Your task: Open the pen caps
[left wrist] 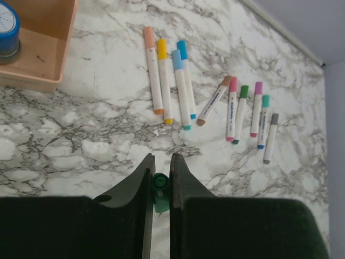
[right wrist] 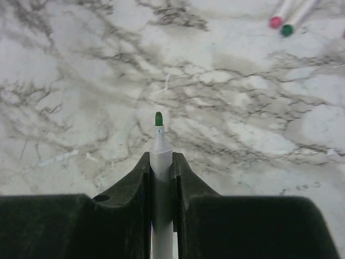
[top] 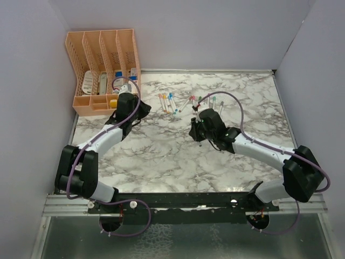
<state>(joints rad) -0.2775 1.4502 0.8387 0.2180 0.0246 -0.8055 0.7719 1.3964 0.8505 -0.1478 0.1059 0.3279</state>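
Observation:
My left gripper (left wrist: 160, 159) is shut on a small green pen cap (left wrist: 160, 186), which sits off its pen between the jaws. It hovers at the left of the table, near the organizer (top: 141, 110). My right gripper (right wrist: 160, 156) is shut on a white pen barrel (right wrist: 160, 167) whose bare green tip (right wrist: 158, 118) points forward over the marble. In the top view the right gripper (top: 195, 129) is near the table's middle. Several capped pens (left wrist: 167, 81) lie in a row ahead of the left gripper, and a second row of capped pens (left wrist: 248, 113) lies to their right.
A peach desk organizer (top: 105, 70) stands at the back left, its tray corner (left wrist: 38, 43) holding a round blue item (left wrist: 8, 32). White walls close the table at the back and on both sides. Two pen ends (right wrist: 281, 24) show at the top right of the right wrist view.

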